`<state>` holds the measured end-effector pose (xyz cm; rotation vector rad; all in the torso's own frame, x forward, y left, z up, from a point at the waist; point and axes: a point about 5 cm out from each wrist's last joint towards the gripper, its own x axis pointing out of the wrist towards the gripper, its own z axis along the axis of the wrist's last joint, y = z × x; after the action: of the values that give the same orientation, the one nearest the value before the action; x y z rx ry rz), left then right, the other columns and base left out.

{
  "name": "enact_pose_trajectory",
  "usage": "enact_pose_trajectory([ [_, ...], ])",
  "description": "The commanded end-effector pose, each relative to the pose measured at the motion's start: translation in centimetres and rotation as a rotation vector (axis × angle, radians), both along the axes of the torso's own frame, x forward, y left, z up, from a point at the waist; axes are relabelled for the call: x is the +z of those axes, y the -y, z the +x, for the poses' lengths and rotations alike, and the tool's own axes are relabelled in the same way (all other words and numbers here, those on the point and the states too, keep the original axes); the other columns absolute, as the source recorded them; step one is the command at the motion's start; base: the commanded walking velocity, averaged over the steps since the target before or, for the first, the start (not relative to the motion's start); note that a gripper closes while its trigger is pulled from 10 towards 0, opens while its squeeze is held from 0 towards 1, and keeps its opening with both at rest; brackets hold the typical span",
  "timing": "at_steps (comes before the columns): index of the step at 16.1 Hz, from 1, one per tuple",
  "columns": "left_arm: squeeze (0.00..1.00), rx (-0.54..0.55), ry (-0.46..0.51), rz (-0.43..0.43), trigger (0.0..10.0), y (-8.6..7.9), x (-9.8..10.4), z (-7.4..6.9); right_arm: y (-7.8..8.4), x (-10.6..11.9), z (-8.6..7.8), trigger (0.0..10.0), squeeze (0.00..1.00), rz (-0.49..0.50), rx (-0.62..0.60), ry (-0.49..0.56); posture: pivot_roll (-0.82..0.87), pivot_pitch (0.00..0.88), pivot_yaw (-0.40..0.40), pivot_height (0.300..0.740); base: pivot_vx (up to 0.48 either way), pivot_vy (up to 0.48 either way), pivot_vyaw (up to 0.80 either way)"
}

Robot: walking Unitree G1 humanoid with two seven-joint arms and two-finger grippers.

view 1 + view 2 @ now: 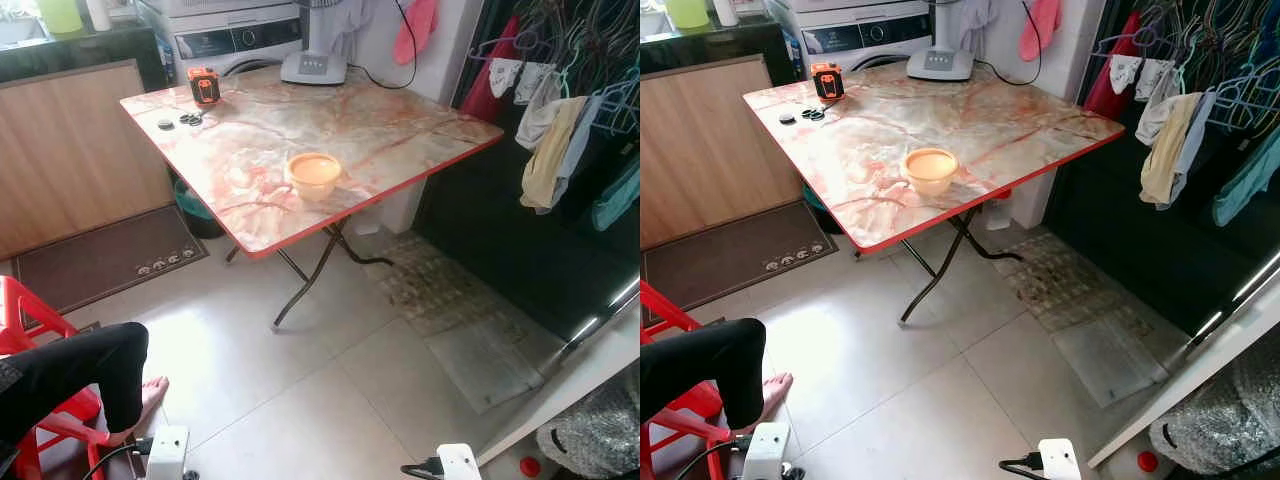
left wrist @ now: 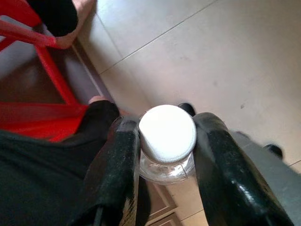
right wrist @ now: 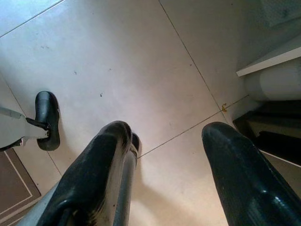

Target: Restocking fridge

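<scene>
Bottle clamped at neck between both fingers of left gripper, white cap up, held low above floor tiles. Right gripper spread wide, nothing held. Grip to be kept firm, bottle upright, while fridge is sought; table to be skirted

Table pink-orange marble, red edge; bowl orange; chair red.

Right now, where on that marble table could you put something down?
Most of the table is bare between the orange bowl near its front edge and the fan base at the back. The far-left corner is busier: orange tape measure, small dark bits.
</scene>
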<state>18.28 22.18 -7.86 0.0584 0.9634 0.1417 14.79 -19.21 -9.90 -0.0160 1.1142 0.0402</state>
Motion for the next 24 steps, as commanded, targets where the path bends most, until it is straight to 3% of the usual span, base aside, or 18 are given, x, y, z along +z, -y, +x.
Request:
enact_pose_trajectory([
  [1, 0.00, 0.108, 0.108, -0.084, 10.0, -0.3, 0.7, 1.1, 0.2, 0.1, 0.2, 10.0, 0.00, -0.008, 0.005, 0.002, -0.09, 0.000, -0.049, 0.740, 0.000, 0.000, 0.00],
  [2, 0.00, 0.181, 0.181, -0.107, 10.0, -0.8, 1.3, 1.7, 0.3, 0.1, 0.2, 10.0, 0.00, -0.009, 0.005, 0.003, -0.09, 0.000, -0.050, 0.740, 0.000, 0.000, 0.00],
  [7, 0.00, 0.191, 0.241, -0.068, 10.0, -0.9, 2.0, 2.7, 0.3, 0.1, 0.2, 10.0, 0.00, -0.009, 0.009, 0.003, -0.08, 0.000, -0.053, 0.740, 0.000, 0.000, 0.00],
  [9, 0.00, 0.149, 0.230, -0.094, 10.0, -0.3, 1.9, 2.8, 0.3, 0.1, 0.2, 10.0, 0.00, -0.009, 0.007, 0.005, -0.09, 0.000, -0.053, 0.740, 0.000, 0.000, 0.00],
  [11, 0.00, 0.100, 0.274, -0.035, 10.0, -0.4, 2.3, 3.1, 0.3, 0.1, 0.2, 10.0, 0.00, -0.008, 0.007, 0.005, -0.08, 0.000, -0.053, 0.740, 0.000, 0.000, 0.00],
  [13, 0.00, 0.131, 0.298, -0.105, 10.0, 0.0, 2.3, 3.1, 0.2, 0.1, 0.2, 10.0, 0.00, -0.007, 0.008, 0.004, -0.09, 0.000, -0.052, 0.740, 0.000, 0.000, 0.00],
  [16, 0.00, 0.188, 0.364, -0.143, 10.0, -0.1, 2.6, 3.4, 0.3, 0.1, 0.2, 10.0, 0.00, -0.009, 0.007, 0.003, -0.09, 0.000, -0.051, 0.740, 0.000, 0.000, 0.00],
  [20, 0.00, 0.186, 0.366, -0.145, 10.0, -0.1, 2.6, 3.4, 0.3, 0.1, 0.2, 10.0, 0.00, -0.009, 0.006, 0.003, -0.09, 0.000, -0.051, 0.740, 0.000, 0.000, 0.00],
  [22, 0.00, 0.107, 0.247, -0.191, 10.0, 0.6, 1.6, 2.5, 0.2, 0.1, 0.2, 10.0, 0.00, -0.007, 0.003, 0.004, -0.10, 0.000, -0.046, 0.740, 0.000, 0.000, 0.00],
  [24, 0.00, 0.019, 0.175, -0.081, 10.0, 0.3, 1.2, 1.7, 0.2, 0.1, 0.1, 10.0, 0.00, -0.006, 0.004, 0.003, -0.09, 0.000, -0.049, 0.740, 0.000, 0.000, 0.00],
])
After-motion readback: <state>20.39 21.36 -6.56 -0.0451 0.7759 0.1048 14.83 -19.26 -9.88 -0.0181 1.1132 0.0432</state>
